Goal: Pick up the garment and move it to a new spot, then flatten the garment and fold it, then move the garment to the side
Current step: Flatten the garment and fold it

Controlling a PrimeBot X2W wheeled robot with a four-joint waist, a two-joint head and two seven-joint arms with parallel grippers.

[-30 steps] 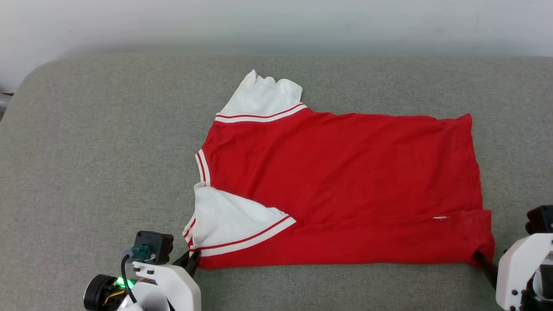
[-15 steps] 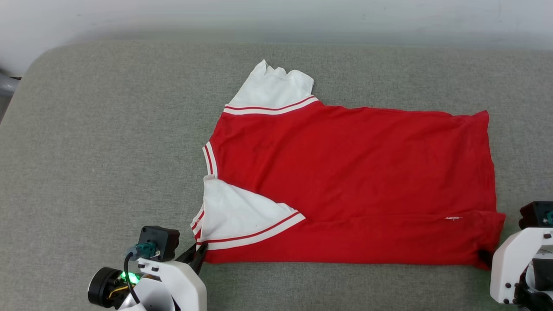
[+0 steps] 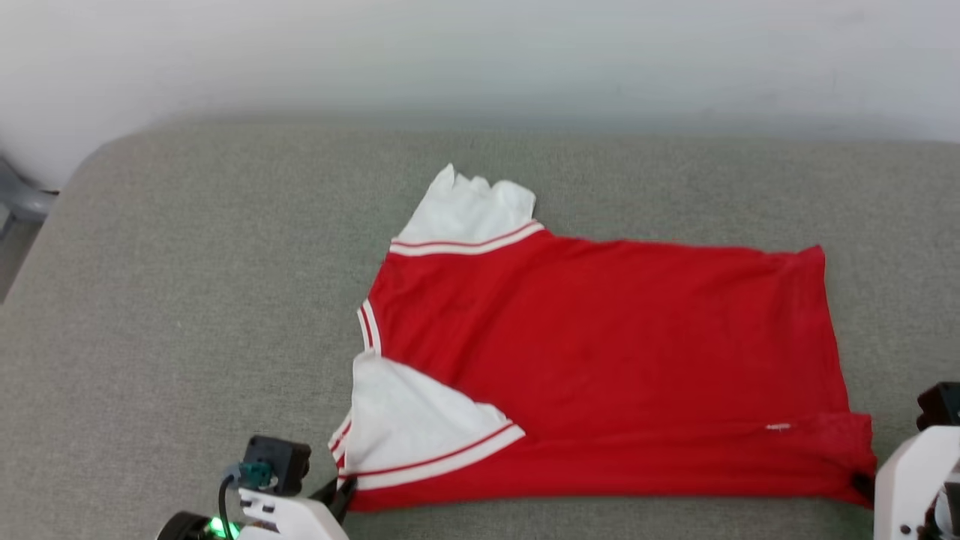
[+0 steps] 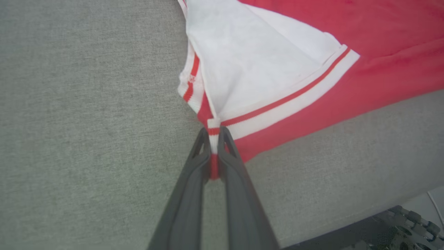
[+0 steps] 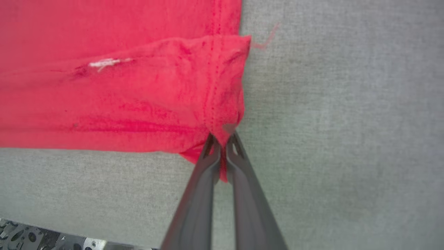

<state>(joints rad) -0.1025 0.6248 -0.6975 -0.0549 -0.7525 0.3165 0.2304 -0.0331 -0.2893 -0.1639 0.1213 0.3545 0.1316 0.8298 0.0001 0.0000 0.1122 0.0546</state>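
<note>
Mostly flat red garment, wht sleeves.

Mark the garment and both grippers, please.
garment (image 3: 600, 352), head view, middle of the red body.
left gripper (image 4: 214, 134), left wrist view, between the fingertips pinching the striped corner.
right gripper (image 5: 223, 139), right wrist view, between the fingertips pinching the red hem corner.

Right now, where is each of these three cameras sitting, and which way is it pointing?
Head view: on the robot's head, facing forward and down at the garment on the grey cushion; left gripper lower left, right gripper lower right.
Left wrist view: on that wrist, looking along its dark fingers, shut on the garment's corner by the striped trim.
Right wrist view: on that wrist, looking along its dark fingers, shut on the red hem corner.
Shared: head and left wrist views both show the striped trim.
</note>
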